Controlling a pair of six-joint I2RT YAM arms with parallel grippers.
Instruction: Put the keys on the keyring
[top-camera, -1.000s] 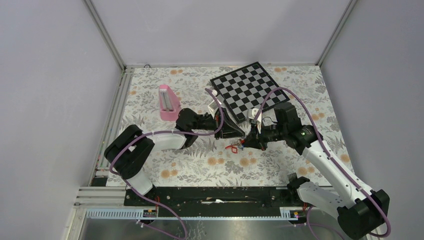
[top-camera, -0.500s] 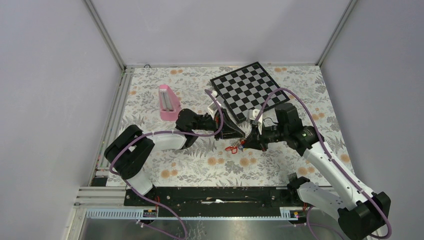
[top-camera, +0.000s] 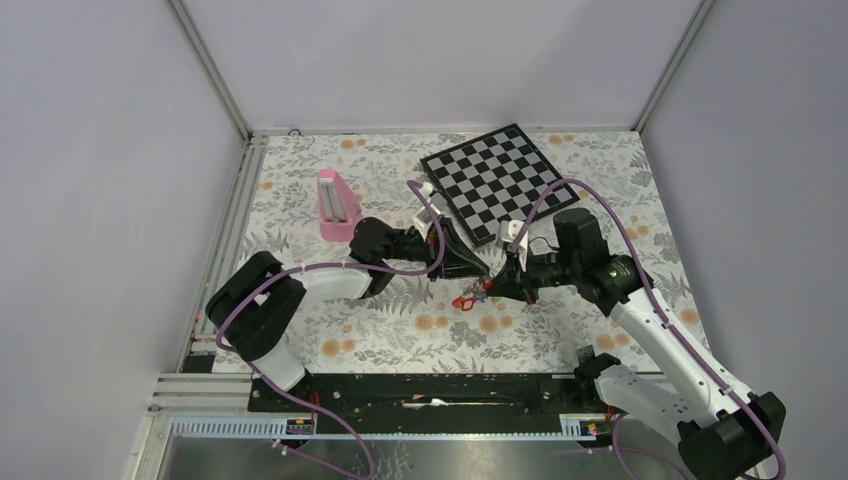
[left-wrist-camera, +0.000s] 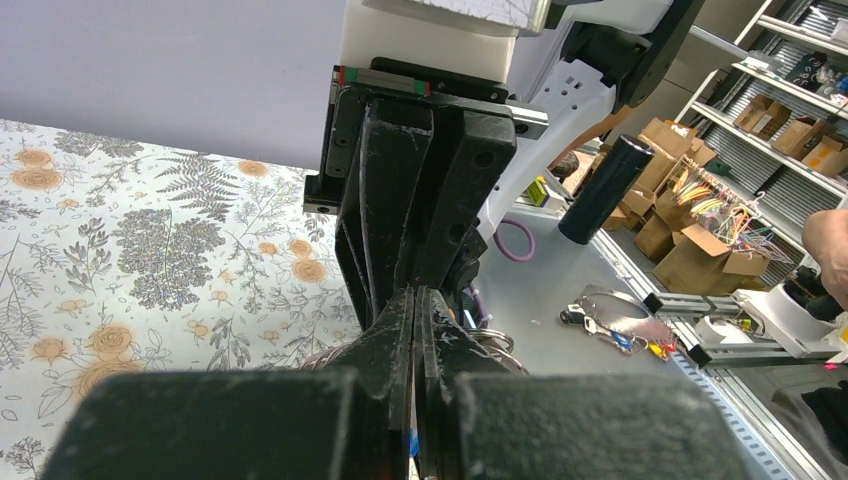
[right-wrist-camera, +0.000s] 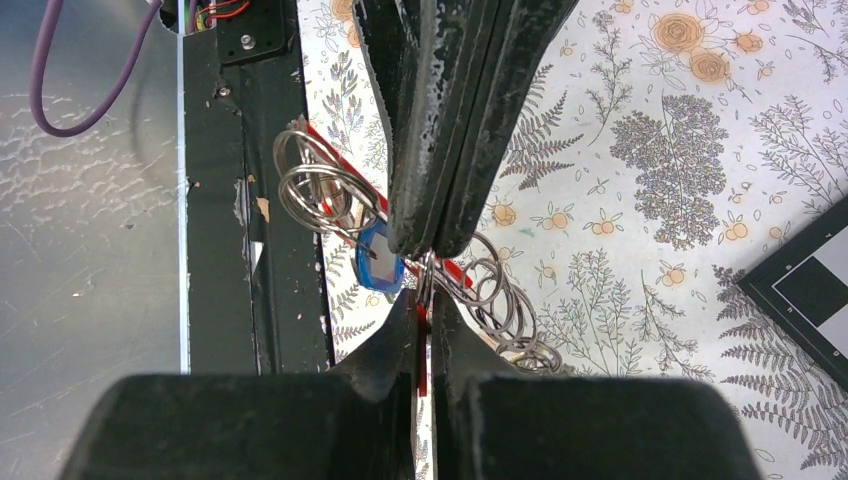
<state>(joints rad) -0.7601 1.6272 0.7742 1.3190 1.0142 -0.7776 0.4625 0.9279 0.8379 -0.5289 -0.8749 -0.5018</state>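
Observation:
My two grippers meet tip to tip over the floral table. The left gripper (top-camera: 478, 268) (left-wrist-camera: 414, 300) is shut, and a blue sliver shows between its fingers. From the right wrist view its tips (right-wrist-camera: 425, 245) pinch the blue-tagged key (right-wrist-camera: 378, 258) and its wire rings (right-wrist-camera: 320, 190). My right gripper (top-camera: 493, 287) (right-wrist-camera: 424, 300) is shut on the red side of the keyring (top-camera: 463, 299) (right-wrist-camera: 421, 372), which hangs just below both grippers. Several metal split rings (right-wrist-camera: 495, 290) dangle along it. Other keys are too small to tell apart.
A checkerboard (top-camera: 497, 180) lies at the back right, close behind the grippers. A pink block (top-camera: 335, 204) stands at the back left. The black base rail (top-camera: 430, 390) runs along the near edge.
The right arm's wrist has barely moved, and the red keyring sits almost where it was. Both grippers stay shut and the left arm has hardly moved.

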